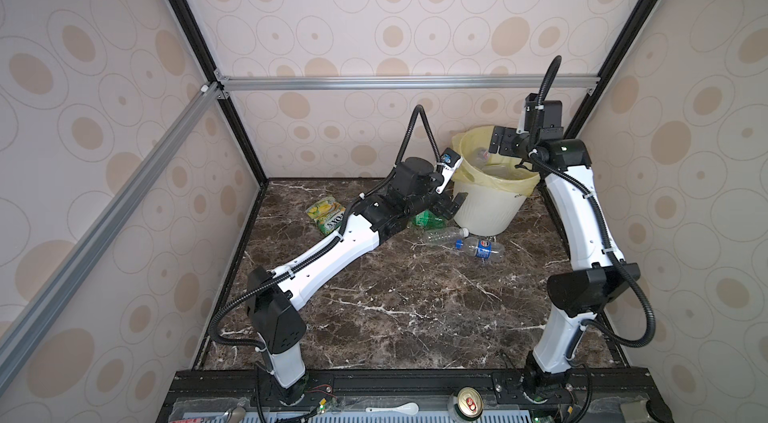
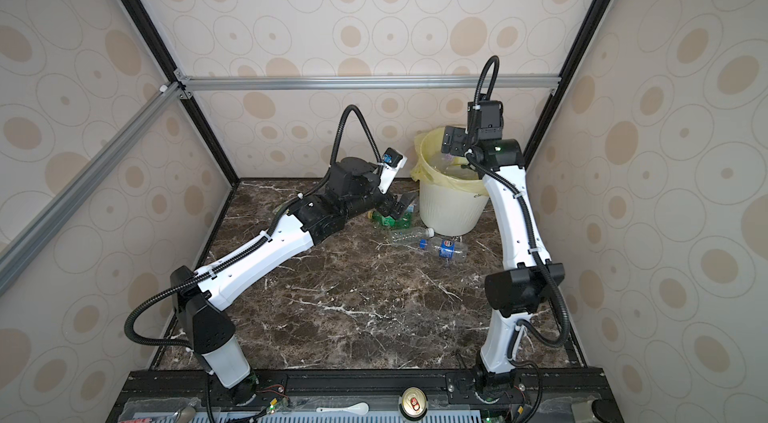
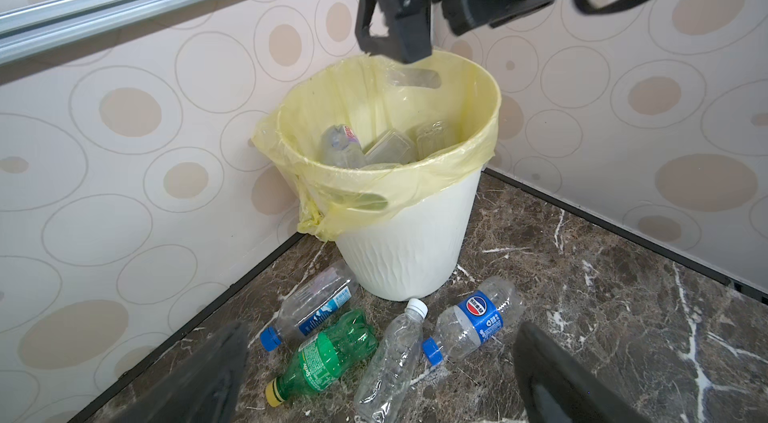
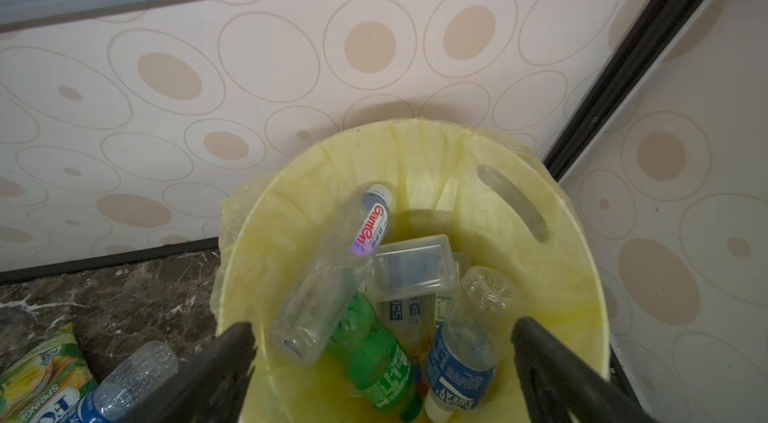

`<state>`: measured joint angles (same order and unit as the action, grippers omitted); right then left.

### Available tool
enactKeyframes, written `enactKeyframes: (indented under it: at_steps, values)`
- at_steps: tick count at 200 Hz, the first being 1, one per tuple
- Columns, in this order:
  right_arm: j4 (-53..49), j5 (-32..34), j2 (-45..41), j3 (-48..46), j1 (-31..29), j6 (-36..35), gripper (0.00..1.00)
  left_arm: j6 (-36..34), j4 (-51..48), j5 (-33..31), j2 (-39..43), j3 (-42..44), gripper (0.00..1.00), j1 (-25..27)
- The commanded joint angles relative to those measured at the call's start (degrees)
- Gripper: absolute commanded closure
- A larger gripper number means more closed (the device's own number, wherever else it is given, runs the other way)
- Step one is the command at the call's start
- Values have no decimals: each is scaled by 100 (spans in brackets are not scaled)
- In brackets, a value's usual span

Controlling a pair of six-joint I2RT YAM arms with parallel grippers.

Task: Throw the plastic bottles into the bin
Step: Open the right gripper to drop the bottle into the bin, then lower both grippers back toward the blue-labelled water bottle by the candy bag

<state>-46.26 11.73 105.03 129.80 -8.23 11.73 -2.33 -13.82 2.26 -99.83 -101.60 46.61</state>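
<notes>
The white ribbed bin (image 1: 486, 213) (image 3: 407, 250) with its yellow bag stands in the back right corner. Inside it lie a clear Ganten bottle (image 4: 332, 271), a green bottle (image 4: 374, 354) and a blue-labelled bottle (image 4: 465, 350). My right gripper (image 4: 384, 327) (image 1: 505, 140) hangs open and empty over the bin's mouth. On the floor in front of the bin lie several plastic bottles: a green Sprite bottle (image 3: 328, 352) (image 1: 426, 219), a clear white-capped one (image 3: 395, 358) (image 1: 444, 235), a Pepsi bottle (image 3: 478, 321) (image 1: 482, 248) and a blue-capped one (image 3: 316, 308). My left gripper (image 3: 382, 331) (image 1: 451, 205) is open just above them.
A yellow-green FOXS packet (image 1: 326, 215) (image 4: 37, 371) lies left of the bottles, partly under the left arm. A clear plastic box (image 4: 411, 267) sits in the bin. A drink can (image 1: 468, 402) and a white spoon (image 1: 399, 408) rest on the front ledge. Walls close in on three sides.
</notes>
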Motion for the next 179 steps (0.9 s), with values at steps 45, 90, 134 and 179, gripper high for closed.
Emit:
enactKeyframes:
  at_steps: [45, 90, 134, 179]
  values:
    - [224, -130, -435, -24, 5, 195, 0, 88, 20, -254, 419, 298, 1, 32]
    - [144, -275, -610, -109, -6, 300, 0, 213, -12, -587, 586, 520, 1, 32]
    - [180, -466, -1024, -666, -129, 383, 0, 312, -362, -1125, 596, 647, 1, 6]
    - [354, -539, -1584, -1703, -517, 366, 0, 625, -862, -1403, 561, 760, 1, -195]
